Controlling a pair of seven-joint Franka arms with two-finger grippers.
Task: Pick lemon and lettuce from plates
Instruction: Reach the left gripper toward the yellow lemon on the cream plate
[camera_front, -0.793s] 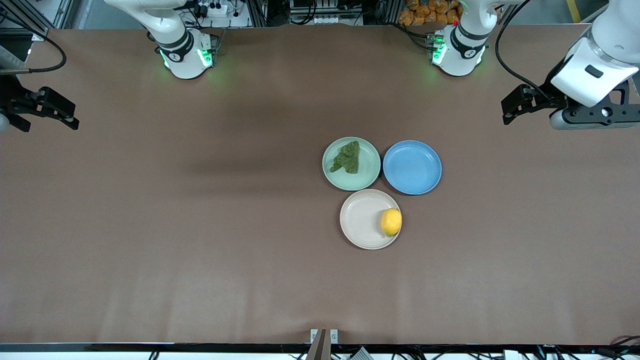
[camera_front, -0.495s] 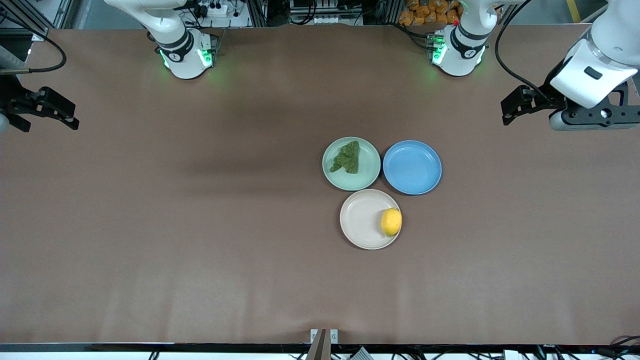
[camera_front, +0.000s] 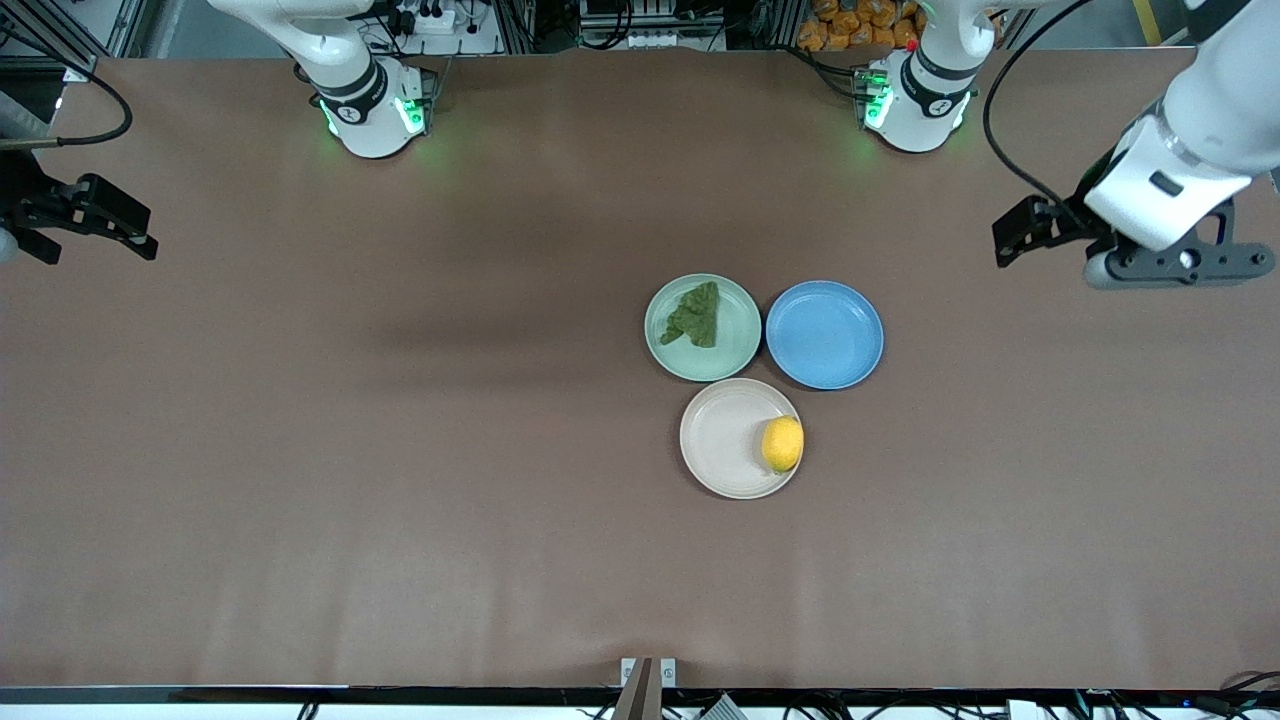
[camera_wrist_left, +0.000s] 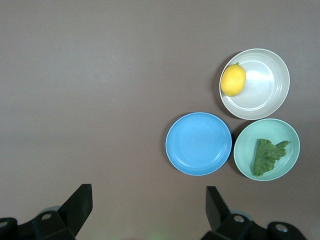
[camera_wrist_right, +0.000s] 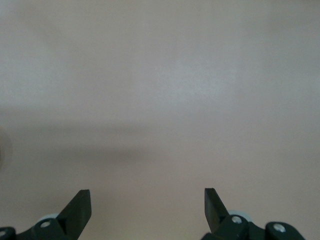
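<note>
Hands on both arms are spread wide and hold nothing: the left hand (camera_wrist_left: 145, 212) hangs over bare brown bench (camera_front: 400, 500) at the left arm's end, well apart from the plates, and the right hand (camera_wrist_right: 147, 210) waits over bare bench at the right arm's end. Wrinkly dark green lettuce (camera_front: 694, 315) lies flat on the smooth mint plate (camera_front: 735, 350), which sits just beside a round blue plate (camera_front: 824, 335). Glossy oval lemon (camera_front: 782, 444) rests at the rim of the beige plate (camera_front: 720, 440), nearer the front camera.

blue plate (camera_front: 824, 334) | empty | on brown table (camera_front: 400, 450) | close beside mint plate
</note>
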